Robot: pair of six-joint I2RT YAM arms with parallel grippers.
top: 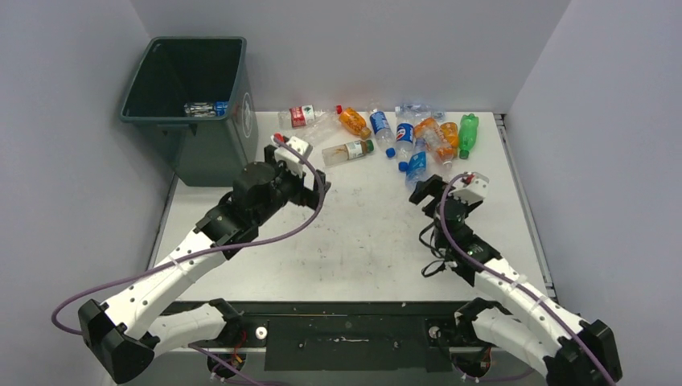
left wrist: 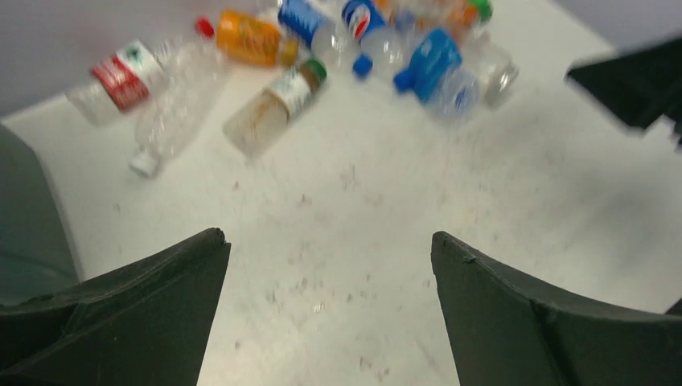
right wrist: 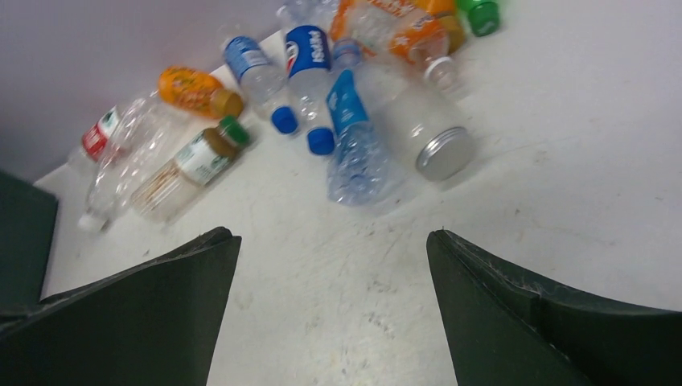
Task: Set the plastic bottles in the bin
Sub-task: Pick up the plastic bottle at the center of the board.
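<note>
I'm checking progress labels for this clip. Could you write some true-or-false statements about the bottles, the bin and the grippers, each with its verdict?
1. The left gripper and the right gripper are both open and hold nothing. True.
2. The bin is empty. False: at least one clear bottle lies inside it.
3. A green bottle lies at the right end of the cluster of bottles. True.
4. The bin lies tipped on its side. False: it stands upright, opening upward.
5. No bottles lie on the table. False: the cluster lies along its far edge.
</note>
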